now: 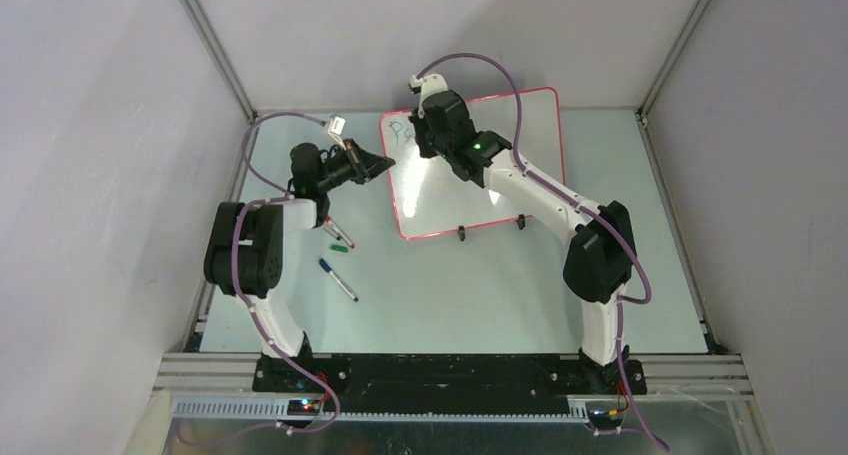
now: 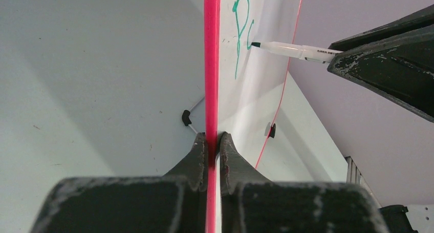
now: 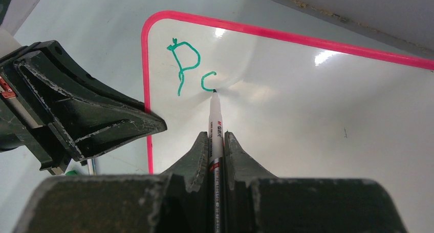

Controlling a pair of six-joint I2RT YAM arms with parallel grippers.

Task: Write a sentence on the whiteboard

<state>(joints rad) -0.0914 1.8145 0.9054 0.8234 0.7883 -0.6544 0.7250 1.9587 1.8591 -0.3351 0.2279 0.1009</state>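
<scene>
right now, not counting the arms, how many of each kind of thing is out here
whiteboard: 1
held marker, in the right hand: 1
loose markers on the table: 3, the blue-capped marker, the red-ended marker and the dark-ended marker
loose green cap: 1
total: 6
</scene>
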